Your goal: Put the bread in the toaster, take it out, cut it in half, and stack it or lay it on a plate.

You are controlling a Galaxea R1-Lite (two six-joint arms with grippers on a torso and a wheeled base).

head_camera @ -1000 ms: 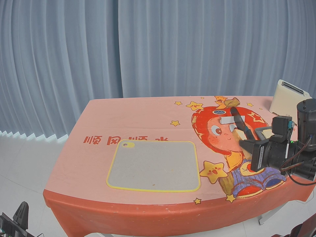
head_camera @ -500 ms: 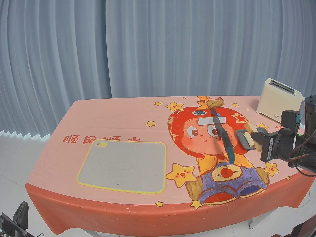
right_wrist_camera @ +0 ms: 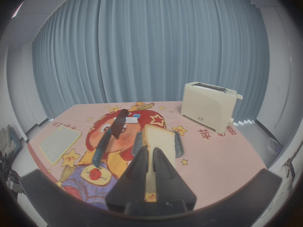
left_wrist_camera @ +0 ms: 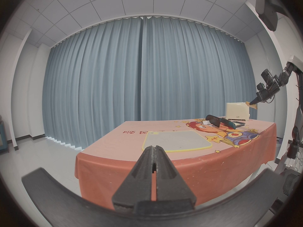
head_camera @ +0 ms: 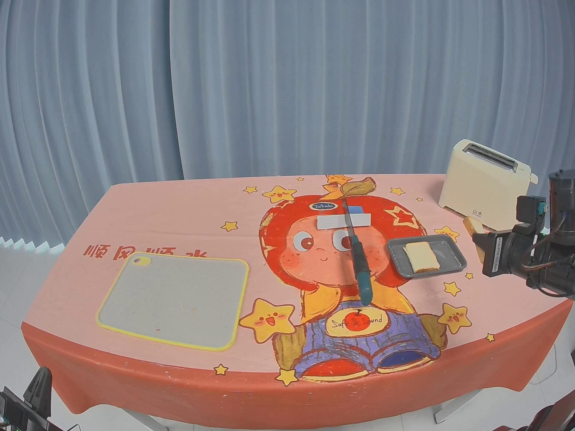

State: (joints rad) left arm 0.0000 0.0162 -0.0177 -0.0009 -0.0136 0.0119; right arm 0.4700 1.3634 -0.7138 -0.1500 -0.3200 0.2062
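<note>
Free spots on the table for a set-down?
Bare: the cutting board top; the tablecloth strip between it and the knife; the back left, behind the board. Crowded on the right: knife, tray with a bread slice, toaster, and the right gripper holding a second slice there.

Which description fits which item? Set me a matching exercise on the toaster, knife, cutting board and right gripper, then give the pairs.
1 toaster; 2 knife; 3 cutting board; 4 right gripper.
a shut on a bread slice; b far right corner of the table; c mid-table, left of the grey tray; d near left part of the table.
Pairs: 1-b, 2-c, 3-d, 4-a.
</note>
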